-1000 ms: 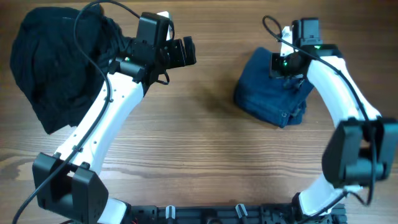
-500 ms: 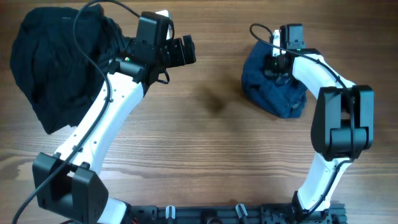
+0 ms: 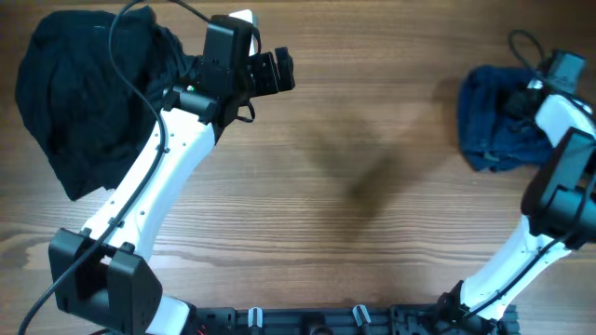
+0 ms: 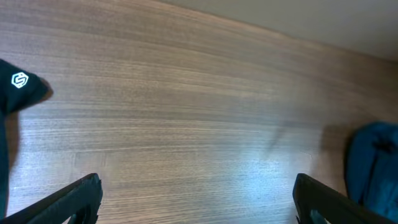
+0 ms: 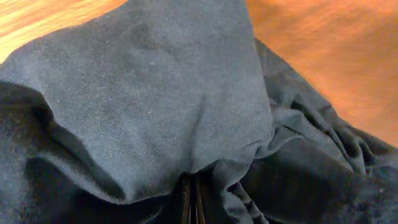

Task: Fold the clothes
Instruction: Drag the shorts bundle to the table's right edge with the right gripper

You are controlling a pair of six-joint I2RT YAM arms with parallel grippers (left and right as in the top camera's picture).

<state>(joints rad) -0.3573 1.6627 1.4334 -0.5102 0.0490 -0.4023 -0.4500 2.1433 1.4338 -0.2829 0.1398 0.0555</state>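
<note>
The blue garment (image 3: 486,130) lies bunched at the right edge of the table (image 3: 354,233), pinched in the clenched right gripper (image 3: 519,100). The black garment (image 3: 84,102) fills the far left corner, behind the open, empty left gripper (image 3: 277,73).

A loose garment (image 3: 84,102) lies at the far left corner of the counter (image 3: 326,214). A bunched garment (image 3: 494,126) lies at the right edge near the far corner, well apart from it.
</note>
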